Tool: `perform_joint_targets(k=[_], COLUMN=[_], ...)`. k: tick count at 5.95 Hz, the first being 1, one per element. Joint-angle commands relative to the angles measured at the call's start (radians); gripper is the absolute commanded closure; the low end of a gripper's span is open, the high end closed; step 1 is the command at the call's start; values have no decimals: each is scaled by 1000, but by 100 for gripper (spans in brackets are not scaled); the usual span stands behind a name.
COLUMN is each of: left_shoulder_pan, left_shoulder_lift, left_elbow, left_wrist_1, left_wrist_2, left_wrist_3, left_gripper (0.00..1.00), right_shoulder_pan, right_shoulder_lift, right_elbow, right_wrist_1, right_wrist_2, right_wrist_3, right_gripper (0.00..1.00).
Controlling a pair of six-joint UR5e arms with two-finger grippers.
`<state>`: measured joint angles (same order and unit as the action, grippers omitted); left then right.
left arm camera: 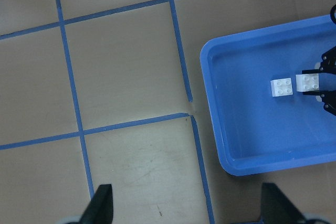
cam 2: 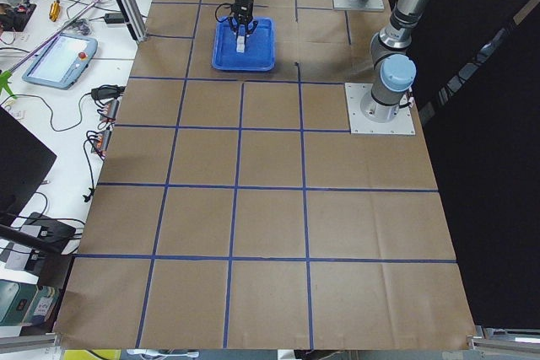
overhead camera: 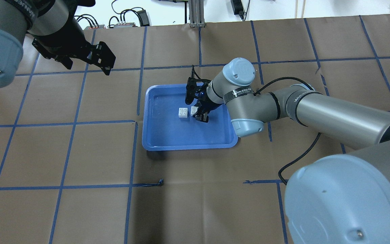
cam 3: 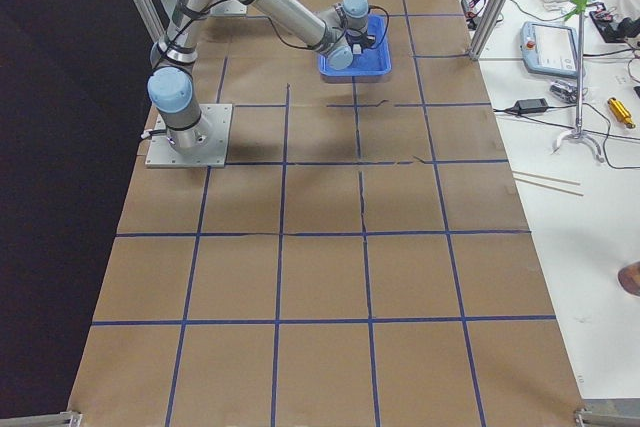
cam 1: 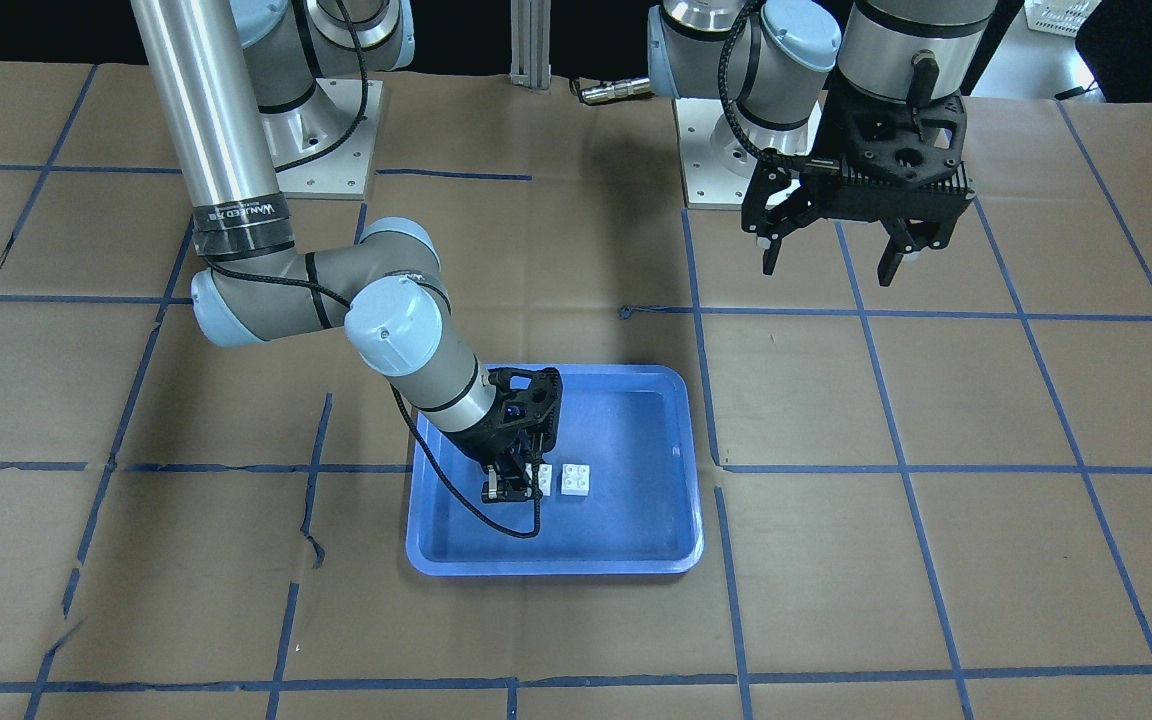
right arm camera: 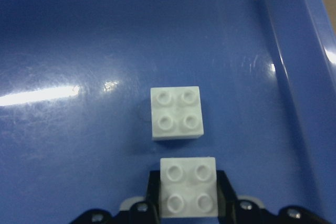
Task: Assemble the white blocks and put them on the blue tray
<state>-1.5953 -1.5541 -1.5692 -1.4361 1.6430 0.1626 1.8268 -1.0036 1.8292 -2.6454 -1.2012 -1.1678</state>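
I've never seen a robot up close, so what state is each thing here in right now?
left gripper: jaws open, empty, away from the blue tray.
right gripper: jaws shut on the held white block.
held white block: studs up, clamped.
loose white block: studs up on the tray floor, apart from the held one.
blue tray: flat on the table, holding both blocks.

You look down on the brown-papered desk [left arm camera: 121, 61], crossed by blue tape lines [left arm camera: 68, 77]. The blue tray [left arm camera: 210, 108] holds the first white block [left arm camera: 282, 87], lying free. The second white block [left arm camera: 307, 82] sits just beside it, between the black fingers [left arm camera: 328, 64] of the right gripper [left arm camera: 316, 82]. The left gripper [left arm camera: 190, 205] has its fingertips spread wide.
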Motion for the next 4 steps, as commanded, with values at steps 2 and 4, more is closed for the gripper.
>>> perform_joint_targets(k=[2,4], left_shoulder_pan=[0,-5], left_shoulder_lift=[-1,-10], left_elbow=[0,1], left_wrist_1=[0,2], left_wrist_2=[0,0], left_wrist_3=[-1,-1], left_gripper=[1,1], right_shoulder_pan=[15,16], right_shoulder_lift=[2,3], right_elbow=[-2,-2], right_wrist_1=[-4,-2], right_wrist_2=[-1,-1], right_wrist_3=[-1,-3], right_gripper=[77,77])
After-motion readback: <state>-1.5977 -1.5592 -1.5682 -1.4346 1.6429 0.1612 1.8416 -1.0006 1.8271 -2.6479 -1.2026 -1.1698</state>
